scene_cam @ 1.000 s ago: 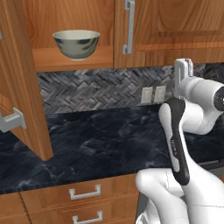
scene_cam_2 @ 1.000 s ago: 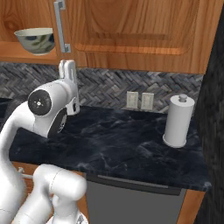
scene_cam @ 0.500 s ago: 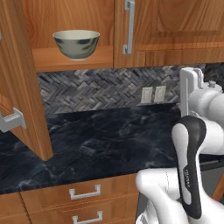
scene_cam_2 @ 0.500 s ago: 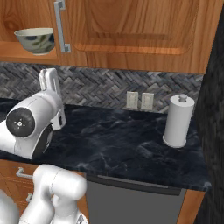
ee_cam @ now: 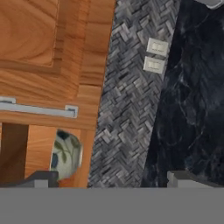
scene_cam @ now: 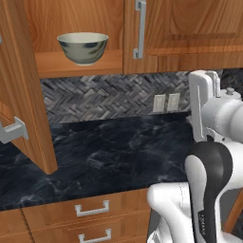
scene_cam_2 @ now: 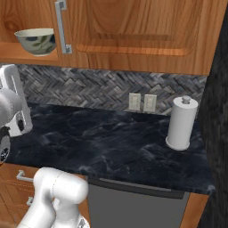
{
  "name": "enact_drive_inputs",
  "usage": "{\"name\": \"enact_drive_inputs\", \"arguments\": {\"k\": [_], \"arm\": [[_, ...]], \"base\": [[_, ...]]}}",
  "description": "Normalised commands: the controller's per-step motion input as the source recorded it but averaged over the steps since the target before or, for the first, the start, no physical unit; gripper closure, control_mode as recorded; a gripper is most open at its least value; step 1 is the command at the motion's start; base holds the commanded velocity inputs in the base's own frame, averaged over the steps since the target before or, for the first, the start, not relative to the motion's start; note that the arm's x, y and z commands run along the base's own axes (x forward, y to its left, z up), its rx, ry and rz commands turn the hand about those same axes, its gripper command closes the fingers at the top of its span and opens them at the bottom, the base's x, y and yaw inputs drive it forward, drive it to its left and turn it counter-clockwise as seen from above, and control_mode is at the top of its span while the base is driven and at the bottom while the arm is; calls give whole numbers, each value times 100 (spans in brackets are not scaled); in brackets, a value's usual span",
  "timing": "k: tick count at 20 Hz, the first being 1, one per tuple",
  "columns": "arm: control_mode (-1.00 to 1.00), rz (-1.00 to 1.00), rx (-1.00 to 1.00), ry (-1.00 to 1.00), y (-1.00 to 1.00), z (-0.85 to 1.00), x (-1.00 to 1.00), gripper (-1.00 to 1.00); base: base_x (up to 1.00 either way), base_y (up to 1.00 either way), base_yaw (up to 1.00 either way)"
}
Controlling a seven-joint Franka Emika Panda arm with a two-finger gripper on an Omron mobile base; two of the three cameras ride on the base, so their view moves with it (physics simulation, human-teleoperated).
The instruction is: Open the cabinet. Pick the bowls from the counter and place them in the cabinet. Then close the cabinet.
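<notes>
one bowl, the pale ceramic bowl (scene_cam: 83, 47), already sits on the cabinet shelf (scene_cam: 76, 64), just left of the shut right-hand door's bar handle (scene_cam: 139, 28); the left door (scene_cam: 21, 95) hangs open over the black bench (scene_cam: 109, 152). no wooden bowl is to be seen on the stretch of bench in front, so the step in hand looks like finding and fetching the second one. done well, that means swinging the arm clear of the open door's edge, looking along the bench away from the cabinet, and coming down on the bowl's rim with the jaws wide.

the arm is folded close to the base, forearm upright, the gripper (scene_cam: 204, 107) raised beside the wall sockets (scene_cam: 166, 102) and rolled sideways, so the hand view has the bowl low left and the bench on the right. the jaws stand wide apart and carry nothing. a paper towel roll (scene_cam_2: 181, 122) stands on the bench, well right of the sockets.
</notes>
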Motion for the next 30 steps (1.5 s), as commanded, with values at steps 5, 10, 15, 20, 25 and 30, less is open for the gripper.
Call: {"name": "enact_drive_inputs", "arguments": {"k": [5, 10, 15, 20, 25, 30], "arm": [[-100, 0, -6, -2, 100, -15, -36, -100], [-100, 0, 0, -7, 79, -5, -54, -100], [-100, 0, 0, -4, 39, -3, -55, -100], [-100, 0, -17, -8, 39, -2, -66, -100], [-100, 0, -39, -18, 47, 0, -58, -100], [-100, -3, -30, -12, 26, 0, -68, -100]], "base": [[0, 0, 0], [0, 0, 0], [0, 0, 0], [0, 0, 0], [0, 0, 0], [0, 0, 0]]}}
